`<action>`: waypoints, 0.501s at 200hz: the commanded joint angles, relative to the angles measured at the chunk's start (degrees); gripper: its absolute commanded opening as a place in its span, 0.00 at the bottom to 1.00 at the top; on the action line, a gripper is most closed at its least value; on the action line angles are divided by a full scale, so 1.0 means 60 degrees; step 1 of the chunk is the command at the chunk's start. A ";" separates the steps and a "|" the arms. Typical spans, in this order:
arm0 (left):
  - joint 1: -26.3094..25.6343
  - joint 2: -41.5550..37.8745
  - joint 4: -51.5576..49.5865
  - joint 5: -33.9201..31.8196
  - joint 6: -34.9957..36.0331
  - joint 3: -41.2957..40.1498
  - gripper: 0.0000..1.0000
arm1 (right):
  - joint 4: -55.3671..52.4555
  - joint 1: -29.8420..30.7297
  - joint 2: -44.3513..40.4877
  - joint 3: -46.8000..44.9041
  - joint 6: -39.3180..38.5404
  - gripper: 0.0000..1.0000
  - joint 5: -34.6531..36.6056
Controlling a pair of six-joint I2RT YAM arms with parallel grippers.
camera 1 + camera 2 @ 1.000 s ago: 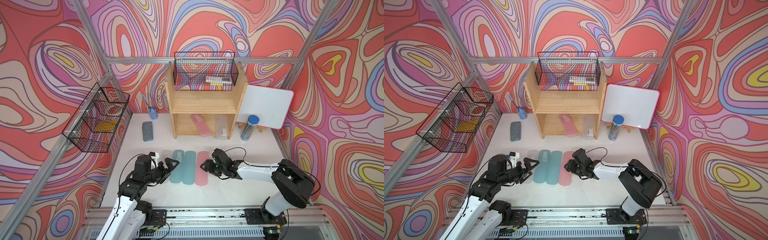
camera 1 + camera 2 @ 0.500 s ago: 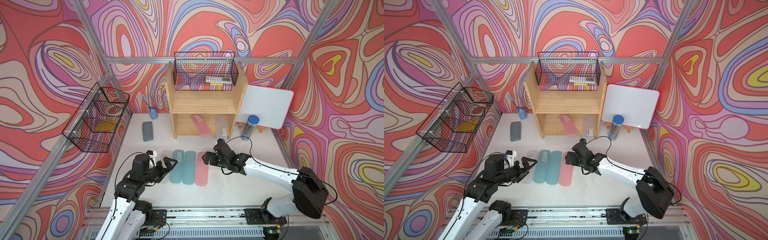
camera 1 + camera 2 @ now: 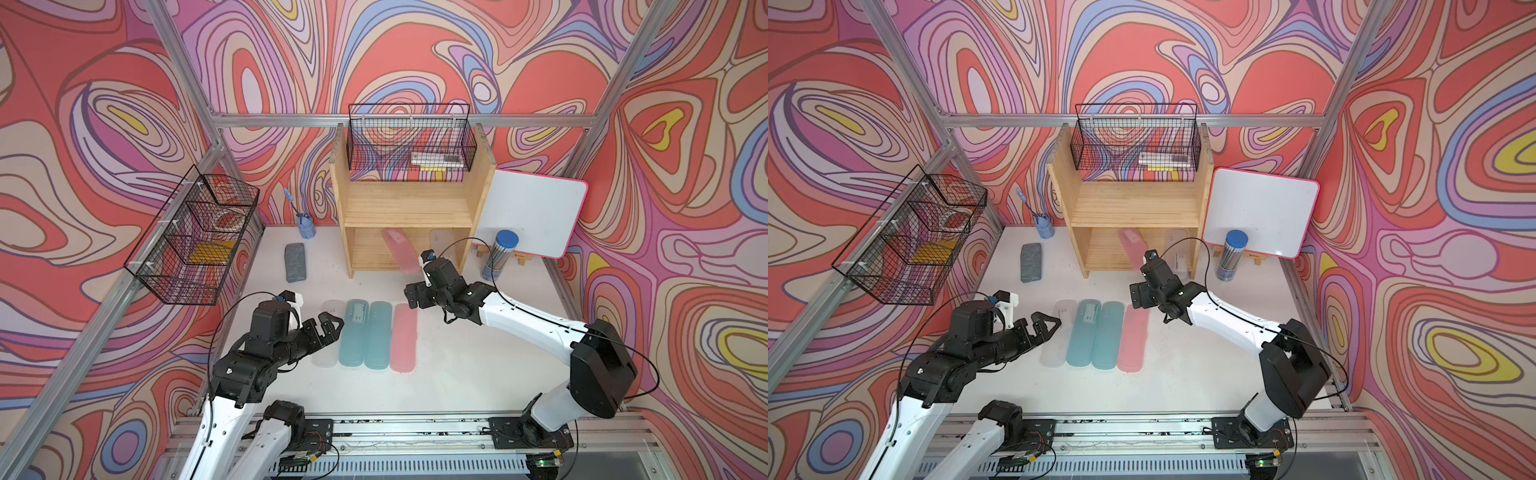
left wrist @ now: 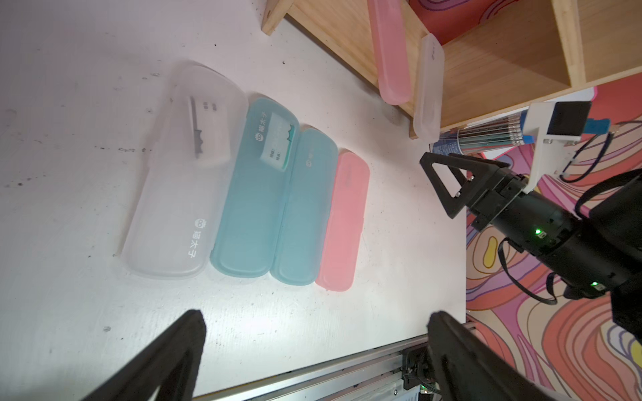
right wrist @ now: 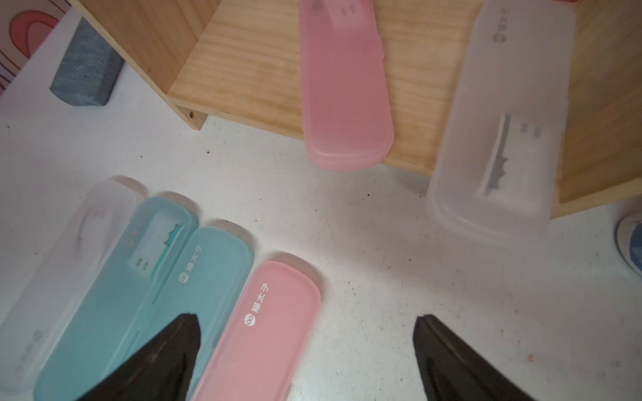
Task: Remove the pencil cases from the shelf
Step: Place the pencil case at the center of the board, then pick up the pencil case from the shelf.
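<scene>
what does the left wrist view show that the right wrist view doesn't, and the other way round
Only the left wrist view: the right hand and the metal rail at the table edge. Only the right wrist view: the grey eraser block beside the shelf. Both: the row of four pencil cases on the table, plus a pink case and a frosted case on the shelf's lower board, overhanging its front edge.
</scene>
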 commanded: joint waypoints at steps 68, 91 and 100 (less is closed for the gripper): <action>0.0042 -0.0240 -0.0473 -0.0568 -0.0053 -0.0051 0.99 | 0.0357 -0.0941 0.1636 0.1427 -0.1970 0.98 -0.1334; 0.0042 -0.0255 -0.0454 -0.0617 -0.0098 -0.0060 0.99 | 0.0362 -0.1062 0.2136 0.1857 -0.2043 0.98 -0.1309; 0.0042 -0.0248 -0.0455 -0.0640 -0.0111 -0.0065 0.99 | 0.0361 -0.1102 0.2297 0.2032 -0.2025 0.98 -0.1277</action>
